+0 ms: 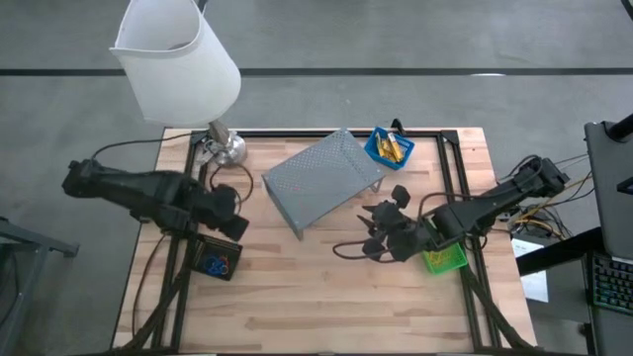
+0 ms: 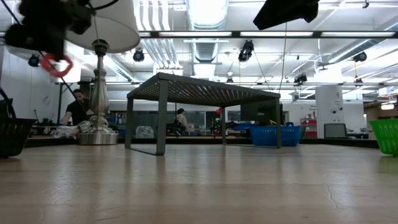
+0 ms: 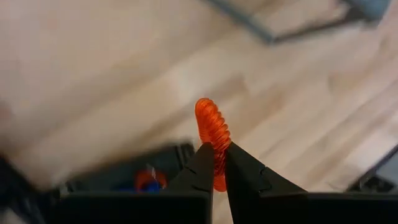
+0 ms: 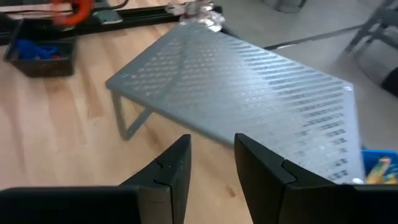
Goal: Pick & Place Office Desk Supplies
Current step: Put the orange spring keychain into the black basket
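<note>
My left gripper (image 1: 233, 218) hangs above the table's left side, just beyond the black bin (image 1: 218, 259), and is shut on a red coiled loop (image 3: 211, 124). That bin holds blue and red loops (image 3: 148, 180). My right gripper (image 4: 211, 158) stands open in the air at the table's right (image 1: 376, 235), with nothing between its fingers. It faces the grey mesh shelf (image 1: 321, 180). The blue bin (image 1: 389, 146) at the far edge holds yellow pieces. The green bin (image 1: 444, 259) sits near the right edge. My left gripper pinches the red loop's coil (image 3: 217, 163) between its two fingers, which point steeply down. Most of the loop sticks out past the fingertips. In the low view the loop (image 2: 57, 65) hangs below the gripper, lifted well clear of the table.
A white-shaded lamp (image 1: 178, 59) stands on its metal base (image 1: 224, 148) at the far left corner. The shelf stands on legs at the table's middle. Bare wood lies along the near edge (image 1: 316, 316). People show in the room behind (image 2: 78, 109).
</note>
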You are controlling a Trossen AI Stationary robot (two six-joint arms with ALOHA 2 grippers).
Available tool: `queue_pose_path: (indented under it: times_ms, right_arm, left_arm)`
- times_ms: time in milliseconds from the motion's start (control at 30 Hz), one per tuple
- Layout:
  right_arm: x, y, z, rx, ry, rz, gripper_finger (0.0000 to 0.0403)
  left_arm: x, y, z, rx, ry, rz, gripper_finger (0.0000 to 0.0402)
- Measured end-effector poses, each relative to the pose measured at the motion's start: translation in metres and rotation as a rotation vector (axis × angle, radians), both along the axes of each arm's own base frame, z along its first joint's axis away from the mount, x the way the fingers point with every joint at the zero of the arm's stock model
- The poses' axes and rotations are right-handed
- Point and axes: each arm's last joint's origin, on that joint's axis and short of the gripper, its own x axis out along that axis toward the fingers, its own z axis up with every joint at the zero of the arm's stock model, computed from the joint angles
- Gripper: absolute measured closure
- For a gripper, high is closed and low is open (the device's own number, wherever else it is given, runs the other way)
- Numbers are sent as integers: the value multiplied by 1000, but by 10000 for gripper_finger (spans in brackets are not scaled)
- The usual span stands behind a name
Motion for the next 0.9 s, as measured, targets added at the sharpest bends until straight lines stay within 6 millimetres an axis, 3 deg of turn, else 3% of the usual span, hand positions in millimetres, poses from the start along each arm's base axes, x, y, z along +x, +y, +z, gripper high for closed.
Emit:
queue_pose_path:
  times_ms: [233, 400, 900]
  right_arm:
    - [3, -12, 2, -70, -28, -106, 285]
    - [4, -19, 2, -70, -27, -131, 287]
    - [7, -29, 2, -137, 30, -126, 287]
  left_arm:
    - [-3, -37, -11, -152, 159, 8, 378]
    - [-4, -56, -21, -168, 283, 79, 378]
    - [9, -61, -38, -19, 330, 71, 378]
